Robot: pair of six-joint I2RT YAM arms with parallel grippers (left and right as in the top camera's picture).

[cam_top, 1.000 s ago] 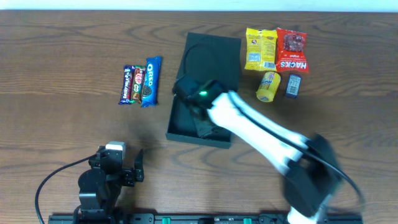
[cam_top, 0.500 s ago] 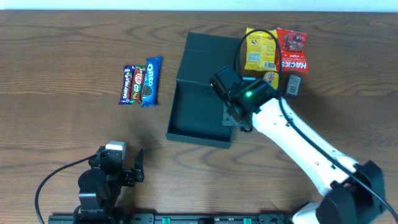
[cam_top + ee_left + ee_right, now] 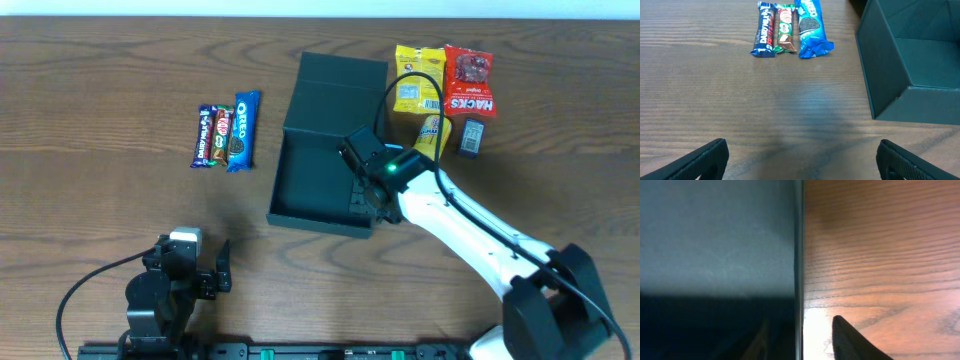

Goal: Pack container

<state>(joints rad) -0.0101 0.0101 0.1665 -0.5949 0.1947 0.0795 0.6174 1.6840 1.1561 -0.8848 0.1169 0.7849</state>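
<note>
Within the last second the right pincer [image 3: 367, 192] had swung from the left half of the container [image 3: 315, 170] toward the yellow packet [image 3: 418, 82] beyond it, then back to the box's right wall, carrying nothing. It stood open, one finger either side of that wall. No snack had moved. The dark green box, under and left of the pincer, lay empty with its lid [image 3: 338, 85] folded back, so packing seemed not yet begun. The left pincer [image 3: 800, 152] waited open, well off to the near left. The counter [image 3: 100, 100] was brown grained wood with a mild sheen. Of the room, only a pale strip past its far edge showed.
</note>
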